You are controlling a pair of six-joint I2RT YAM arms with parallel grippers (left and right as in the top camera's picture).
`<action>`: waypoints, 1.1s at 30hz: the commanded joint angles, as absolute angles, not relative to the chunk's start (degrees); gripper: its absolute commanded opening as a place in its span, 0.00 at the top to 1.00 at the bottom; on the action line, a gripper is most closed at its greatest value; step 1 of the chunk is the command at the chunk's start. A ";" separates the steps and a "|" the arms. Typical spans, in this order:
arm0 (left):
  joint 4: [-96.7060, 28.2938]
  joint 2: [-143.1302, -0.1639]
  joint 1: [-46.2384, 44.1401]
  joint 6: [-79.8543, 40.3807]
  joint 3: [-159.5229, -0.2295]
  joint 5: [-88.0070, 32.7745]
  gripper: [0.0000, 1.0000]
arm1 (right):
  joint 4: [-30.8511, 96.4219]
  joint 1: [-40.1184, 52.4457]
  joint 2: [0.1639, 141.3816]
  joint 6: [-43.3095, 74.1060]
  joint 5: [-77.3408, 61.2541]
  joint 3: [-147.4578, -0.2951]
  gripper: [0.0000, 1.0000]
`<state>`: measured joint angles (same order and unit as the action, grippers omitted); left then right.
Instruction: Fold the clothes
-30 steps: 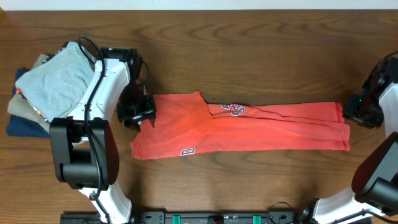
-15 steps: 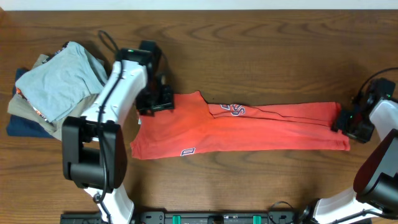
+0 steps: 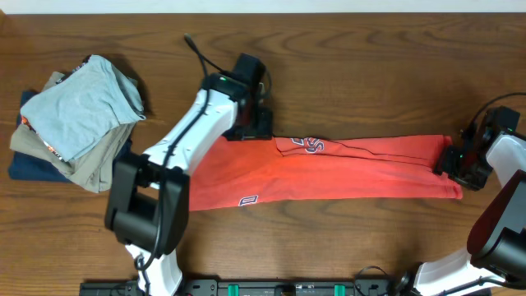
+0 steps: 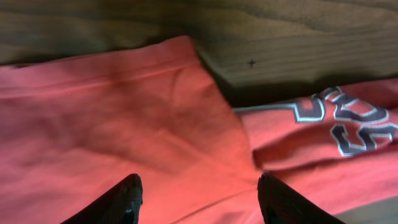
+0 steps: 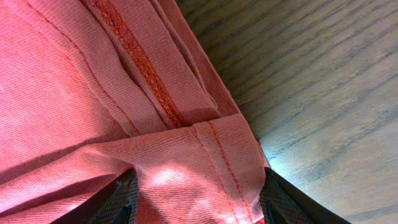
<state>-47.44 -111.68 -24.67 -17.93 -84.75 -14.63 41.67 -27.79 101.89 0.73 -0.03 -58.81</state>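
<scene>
Jaws spread on both: my left gripper (image 4: pixel 198 190) over coral-red cotton T-shirt (image 3: pixel 362 177) mid-frame, my right gripper (image 5: pixel 198 193) straddling its right-edge hem.

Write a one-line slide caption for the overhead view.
Left gripper and right gripper stand open over a coral T-shirt folded lengthwise on the table.

Overhead looks straight down; both wrist views look closely at the shared T-shirt (image 3: pixel 353 168).
</scene>
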 commanded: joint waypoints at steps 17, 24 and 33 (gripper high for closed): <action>-51.92 -117.71 -28.32 -21.74 -84.60 -14.50 0.94 | 41.47 -28.16 101.38 -0.05 -0.49 -58.63 0.39; -57.78 -114.65 -28.25 -21.67 -84.60 -14.20 0.93 | 41.39 -28.16 101.38 -0.05 -0.49 -58.63 0.39; -51.11 -112.22 -27.38 -21.71 -84.66 -8.40 0.57 | 41.52 -28.16 101.38 -0.05 -0.49 -58.63 0.38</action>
<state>-52.03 -113.23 -28.12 -21.54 -84.75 -11.11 41.50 -27.79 101.89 0.71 -0.25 -58.78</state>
